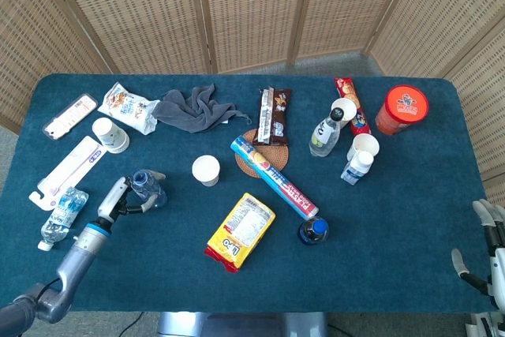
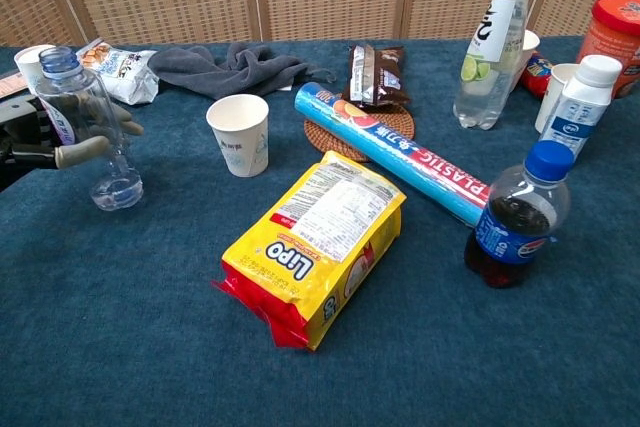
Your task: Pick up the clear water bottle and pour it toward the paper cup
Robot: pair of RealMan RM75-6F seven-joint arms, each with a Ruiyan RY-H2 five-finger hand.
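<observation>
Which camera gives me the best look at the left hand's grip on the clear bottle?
The chest view: the clear bottle stands side-on, with the left hand's fingers wrapped around it. The head view shows bottle and hand small, from above.

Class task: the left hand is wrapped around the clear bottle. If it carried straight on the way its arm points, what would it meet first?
Probably the grey towel or the snack bag beside it, beyond the left hand and clear bottle.
</observation>
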